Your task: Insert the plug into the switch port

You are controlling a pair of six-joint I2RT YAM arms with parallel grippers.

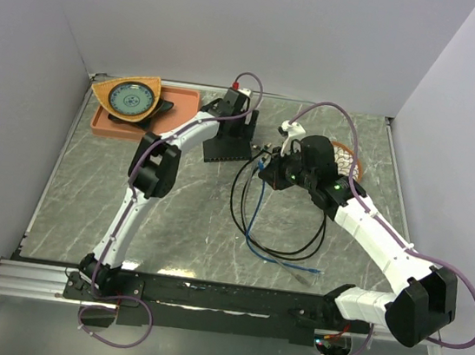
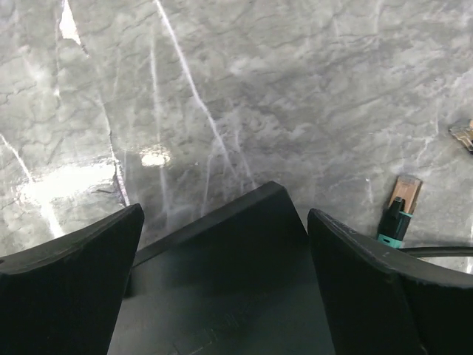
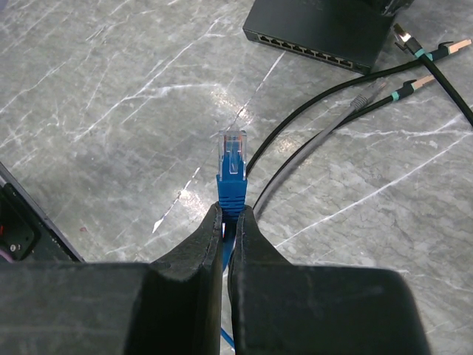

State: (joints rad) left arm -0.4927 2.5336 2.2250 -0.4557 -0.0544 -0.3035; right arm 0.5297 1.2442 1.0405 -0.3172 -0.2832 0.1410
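The switch, a flat matte-black box (image 1: 224, 147), lies at the table's back middle. Its row of ports (image 3: 310, 52) faces the front of the table. My left gripper (image 1: 238, 121) reaches over the box, with one jaw against each side of it (image 2: 236, 281). My right gripper (image 3: 230, 211) is shut on the blue boot of a clear-tipped network plug (image 3: 232, 151). It holds the plug above the table, pointing toward the ports and well short of them. In the top view the right gripper (image 1: 265, 165) is just right of the box. The blue cable (image 1: 254, 219) trails toward the front.
Black cables (image 1: 285, 245) loop on the table in front of the switch. Loose teal-banded connectors (image 3: 442, 50) and a grey plug (image 3: 362, 100) lie right of the box; one also shows in the left wrist view (image 2: 397, 214). An orange tray (image 1: 182, 98) stands back left.
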